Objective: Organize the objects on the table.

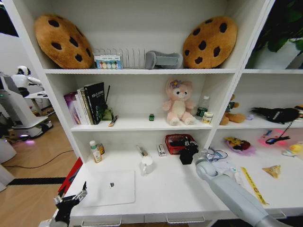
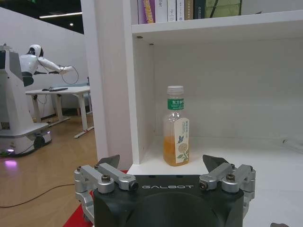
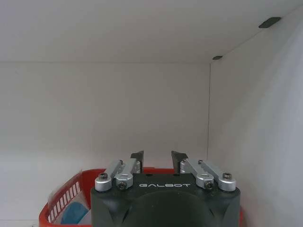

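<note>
Tabletop (image 1: 189, 189) carries a closed silver laptop (image 1: 111, 187) near its front-left corner. Right pincer (image 3: 158, 158), slightly open and empty, hovers over the red basket (image 3: 75, 194). Left pincer (image 2: 161, 163), open and empty, faces a juice bottle (image 2: 175, 126).

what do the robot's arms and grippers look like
The right arm is a smooth grey tube. Both the left gripper and right gripper have matte black bodies lettered GALBOT in grey, silver metal linkages with bolts, and dark pointed fingers.
</note>
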Motion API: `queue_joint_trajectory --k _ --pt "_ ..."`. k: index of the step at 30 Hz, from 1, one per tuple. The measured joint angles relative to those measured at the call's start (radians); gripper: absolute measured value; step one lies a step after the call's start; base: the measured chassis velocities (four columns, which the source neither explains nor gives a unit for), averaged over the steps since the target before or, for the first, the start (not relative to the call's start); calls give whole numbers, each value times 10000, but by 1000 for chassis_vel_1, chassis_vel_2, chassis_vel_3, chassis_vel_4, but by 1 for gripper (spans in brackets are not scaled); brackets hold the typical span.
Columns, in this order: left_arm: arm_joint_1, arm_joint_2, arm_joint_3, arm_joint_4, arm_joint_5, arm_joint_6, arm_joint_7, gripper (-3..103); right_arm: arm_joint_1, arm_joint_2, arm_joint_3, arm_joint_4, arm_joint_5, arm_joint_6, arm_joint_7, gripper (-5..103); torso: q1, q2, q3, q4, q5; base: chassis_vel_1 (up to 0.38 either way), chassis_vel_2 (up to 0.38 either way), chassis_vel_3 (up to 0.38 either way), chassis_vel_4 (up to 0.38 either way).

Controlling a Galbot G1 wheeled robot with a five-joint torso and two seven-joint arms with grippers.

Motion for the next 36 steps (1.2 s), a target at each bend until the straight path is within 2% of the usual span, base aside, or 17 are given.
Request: queue_joint_trajectory --k 2,3,6,7,8,10,11,13,15,18,22,24,27,29,36 --pt "17 -18 -21 -9 -1 1 12 99 -125 0 56 71 -32 9 -6 44 0 0 0 1 0 0 0 0 0" --pt "17 -18 -21 -9 -1 1 12 99 -125 0 56 71 -32 9 -6 44 0 0 0 1 0 0 0 0 0" --pt "51 -94 -29 -47 15 -1 23 99 -305 -42 230 311 88 136 -120 60 0 0 0 3 1 0 0 0 0" --pt "51 -94 -29 -47 15 -1 23 99 -305 -42 230 311 88 136 -120 60 0 0 0 3 1 0 0 0 0" --pt "55 -110 -31 -51 22 -1 23 99 -381 -79 307 426 123 187 -175 65 0 0 1 4 0 0 0 0 0" --pt "53 -137 -36 -55 36 -2 26 99 -901 -220 799 1137 23 395 -587 77 0 0 0 3 0 0 0 0 0" --pt "53 -137 -36 -55 36 -2 26 99 -901 -220 799 1137 23 395 -587 77 0 0 0 3 0 0 0 0 0" --pt "39 -132 -40 -76 37 -2 23 99 -1642 -377 1401 2244 -116 434 -955 87 0 0 0 1 -1 0 0 0 0" --pt "33 -120 -43 -94 35 4 24 99 -2017 -434 1649 2802 -117 382 -1014 87 0 0 -1 0 -3 0 0 0 0" --pt "29 -81 -122 -169 -19 23 12 99 -3514 -507 2355 4347 -258 115 -1143 99 -1 0 -1 1 -1 0 0 0 0" --pt "53 -70 -188 -224 -61 21 9 99 -4665 -502 2743 5021 -726 98 -1309 100 -1 1 -1 -2 0 0 0 0 0" --pt "86 -64 -255 -300 -123 11 11 99 -5622 -449 3177 5398 -1362 242 -1502 100 -1 1 -2 1 1 0 0 0 0" --pt "95 -52 -285 -343 -147 6 12 99 -6044 -429 3445 5515 -1636 335 -1603 101 -2 1 -2 2 1 0 0 0 0" --pt "108 -36 -367 -451 -205 5 16 99 -6946 -301 4140 5626 -2209 620 -1774 100 -1 1 -1 3 0 0 0 0 0" --pt "222 -155 -566 -611 -147 -61 163 99 -8881 204 5660 5929 -3021 1131 -2121 98 -2 1 -1 1 1 0 0 0 0"
